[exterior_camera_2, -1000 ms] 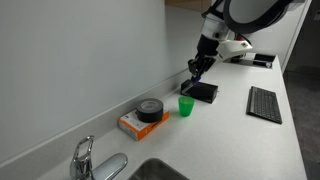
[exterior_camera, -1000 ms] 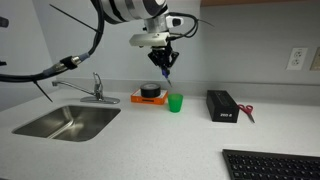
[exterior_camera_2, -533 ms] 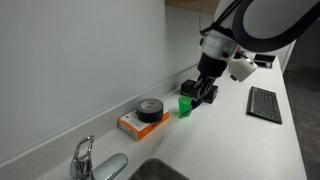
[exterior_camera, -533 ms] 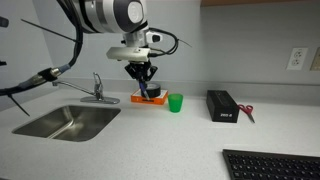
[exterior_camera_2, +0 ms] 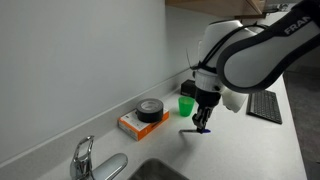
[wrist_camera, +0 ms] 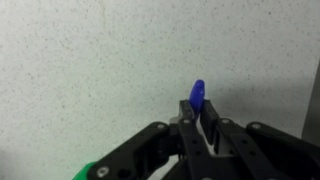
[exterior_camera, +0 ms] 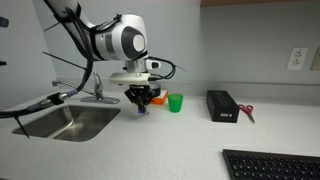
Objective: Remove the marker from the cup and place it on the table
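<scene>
My gripper [wrist_camera: 197, 112] is shut on a blue marker [wrist_camera: 197, 93], whose tip sticks out past the fingertips over the speckled white counter. In both exterior views the gripper [exterior_camera: 141, 103] [exterior_camera_2: 203, 125] hangs low over the counter, near the sink, with the marker [exterior_camera: 143, 108] [exterior_camera_2: 204, 129] held roughly level close to the surface. The small green cup [exterior_camera: 175, 102] [exterior_camera_2: 186, 105] stands upright on the counter, apart from the gripper; a green edge of it shows in the wrist view [wrist_camera: 88, 172].
An orange box [exterior_camera_2: 133, 124] with a black tape roll [exterior_camera_2: 150, 109] sits by the wall behind the gripper. The steel sink [exterior_camera: 66, 122] and faucet [exterior_camera: 97, 88] lie beside it. A black box [exterior_camera: 221, 105], red scissors [exterior_camera: 246, 113] and a keyboard [exterior_camera: 272, 164] lie farther off.
The gripper has carried the marker away from above the cup, toward the sink, and down close to the counter.
</scene>
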Robot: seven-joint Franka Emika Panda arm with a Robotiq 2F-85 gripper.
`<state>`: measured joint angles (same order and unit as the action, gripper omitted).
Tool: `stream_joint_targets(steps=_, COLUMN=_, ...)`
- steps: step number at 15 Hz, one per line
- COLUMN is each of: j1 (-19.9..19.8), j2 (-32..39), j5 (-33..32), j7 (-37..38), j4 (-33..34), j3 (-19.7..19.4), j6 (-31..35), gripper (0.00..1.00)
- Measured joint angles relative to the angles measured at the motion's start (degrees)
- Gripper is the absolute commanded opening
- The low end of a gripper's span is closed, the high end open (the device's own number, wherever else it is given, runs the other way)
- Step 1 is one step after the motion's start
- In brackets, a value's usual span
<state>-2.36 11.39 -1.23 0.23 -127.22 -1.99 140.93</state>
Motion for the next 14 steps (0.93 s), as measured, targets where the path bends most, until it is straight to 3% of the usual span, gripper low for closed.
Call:
stream_joint_targets(steps=1, j1=0.01, j2=1.26, j5=-0.73, j7=0.54, j4=1.12, j3=0.0, j6=-2.29, gripper=0.04)
stream_joint_targets(steps=3, j1=0.11, j2=3.42, j5=-1.51, j7=1.04, j4=3.35, j3=0.0, j6=-6.11, gripper=0.42)
stream_joint_targets(steps=5, j1=0.27, j2=4.82, j5=-1.74, j7=1.06, j4=5.05, j3=0.0, j6=-8.13, gripper=0.45)
stream_joint_targets(steps=12, j1=0.54, j2=5.77, j5=-1.75, j7=1.06, j4=7.51, j3=-0.03, j6=-8.5, gripper=0.97)
stream_joint_targets(steps=14, j1=0.54, j2=5.77, j5=-1.75, j7=1.06, j4=7.89, j3=-0.12, j6=-8.44, gripper=1.0)
